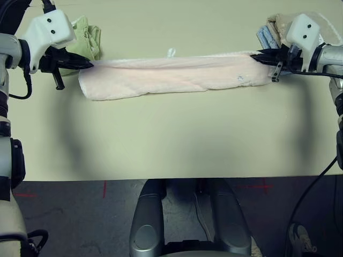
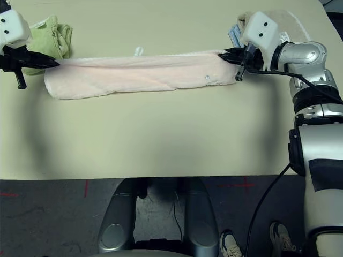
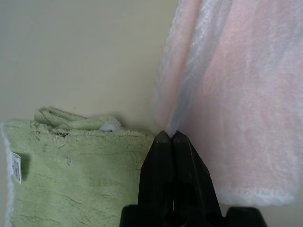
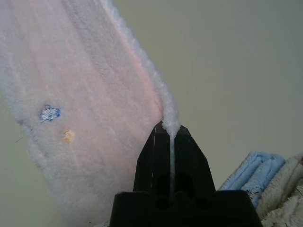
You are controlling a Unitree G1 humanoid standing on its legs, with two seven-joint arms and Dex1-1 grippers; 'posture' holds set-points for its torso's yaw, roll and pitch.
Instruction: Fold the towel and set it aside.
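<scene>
Bare counter [image 1: 171, 144] up front, and beyond it the towel [image 1: 177, 75] runs crosswise, long axis side to side, strung between both arms. Left end effector [image 1: 86, 64] is clamped on its left end, right end effector [image 1: 256, 55] pinching the right; each equally near, folded towels behind.

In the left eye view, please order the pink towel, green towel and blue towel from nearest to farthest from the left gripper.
From the left gripper:
1. Pink towel, pinched at its end.
2. Green towel, just behind.
3. Blue towel, far across, by the right gripper.
</scene>
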